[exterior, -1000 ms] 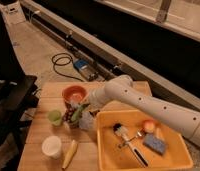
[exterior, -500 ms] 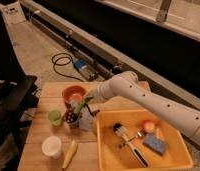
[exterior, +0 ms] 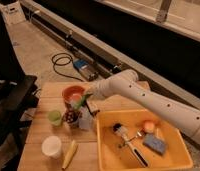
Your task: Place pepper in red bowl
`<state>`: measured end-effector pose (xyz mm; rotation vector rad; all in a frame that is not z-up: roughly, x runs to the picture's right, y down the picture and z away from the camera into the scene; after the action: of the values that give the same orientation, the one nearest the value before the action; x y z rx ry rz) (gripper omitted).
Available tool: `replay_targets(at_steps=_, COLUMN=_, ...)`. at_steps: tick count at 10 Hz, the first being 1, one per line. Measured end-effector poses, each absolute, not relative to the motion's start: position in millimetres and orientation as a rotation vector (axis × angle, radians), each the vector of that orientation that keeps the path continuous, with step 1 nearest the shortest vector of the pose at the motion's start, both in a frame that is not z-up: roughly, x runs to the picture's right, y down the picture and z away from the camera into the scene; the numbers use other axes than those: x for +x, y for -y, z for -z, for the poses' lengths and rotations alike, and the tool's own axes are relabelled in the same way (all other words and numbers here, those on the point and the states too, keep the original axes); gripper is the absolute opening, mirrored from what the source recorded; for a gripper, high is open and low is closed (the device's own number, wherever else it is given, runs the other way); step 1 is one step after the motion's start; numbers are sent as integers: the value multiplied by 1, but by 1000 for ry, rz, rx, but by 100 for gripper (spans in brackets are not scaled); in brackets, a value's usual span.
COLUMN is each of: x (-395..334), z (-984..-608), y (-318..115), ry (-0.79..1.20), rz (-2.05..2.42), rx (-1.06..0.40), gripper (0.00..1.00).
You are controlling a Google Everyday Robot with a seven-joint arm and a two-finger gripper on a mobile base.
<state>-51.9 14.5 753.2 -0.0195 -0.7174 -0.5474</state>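
Observation:
The red bowl (exterior: 72,93) stands at the back left of the wooden table (exterior: 43,132). My gripper (exterior: 86,103) is at the end of the white arm (exterior: 143,97), just right of the bowl's front rim. It is shut on the pepper (exterior: 81,102), a slender dark green piece that hangs tilted beside the bowl's right edge, above the table. The pepper is outside the bowl.
A light green cup (exterior: 55,117), a dark reddish object (exterior: 70,118) and a pale clear item (exterior: 86,121) stand below the gripper. A white cup (exterior: 51,146) and a pale yellow elongated item (exterior: 69,154) lie near the front. A yellow tray (exterior: 107,150) with a brush and sponge is at the right.
The gripper has lifted a little with the pepper and moved toward the red bowl. The other things have not moved.

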Motion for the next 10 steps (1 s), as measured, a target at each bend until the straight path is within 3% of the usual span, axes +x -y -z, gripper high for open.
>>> replay_targets(at_steps=2, x=-70, z=-769, y=20, ry=718, rz=563, rx=25, gripper=0)
replay_targets(at_steps=6, x=-127, z=-811, y=29, ry=779, rz=592, rx=19, gripper=0)
replay_targets(at_steps=7, x=-139, z=-824, y=27, ry=798, rz=597, rx=10, gripper=4)
replay_targets(at_steps=9, x=-146, z=-850, y=28, ry=804, rz=582, rx=-8, gripper=24)
replay_targets(at_steps=10, x=-145, z=-866, y=30, ry=794, rz=566, rx=-18, gripper=29)
